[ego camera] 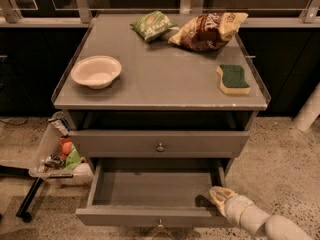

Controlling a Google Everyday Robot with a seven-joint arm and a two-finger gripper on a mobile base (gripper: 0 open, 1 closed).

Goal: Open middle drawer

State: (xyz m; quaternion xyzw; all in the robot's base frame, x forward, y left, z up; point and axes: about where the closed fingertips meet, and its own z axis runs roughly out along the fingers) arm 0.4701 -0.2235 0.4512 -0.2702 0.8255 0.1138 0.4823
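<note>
- Middle drawer (150,217) stands pulled out at 6 o'clock, under the upper drawer (125,143).
- Hand (221,196) sits inside its front right corner, 5 o'clock; open or closed, cannot tell.

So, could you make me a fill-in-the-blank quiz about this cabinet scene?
1. The middle drawer stands ___.
2. The gripper is at its front ___ corner, as the camera sees it.
3. The sponge on the cabinet top has a ___ face.
4. ___ snack bags lie at the back.
Missing words: open; right; green; two.
</note>
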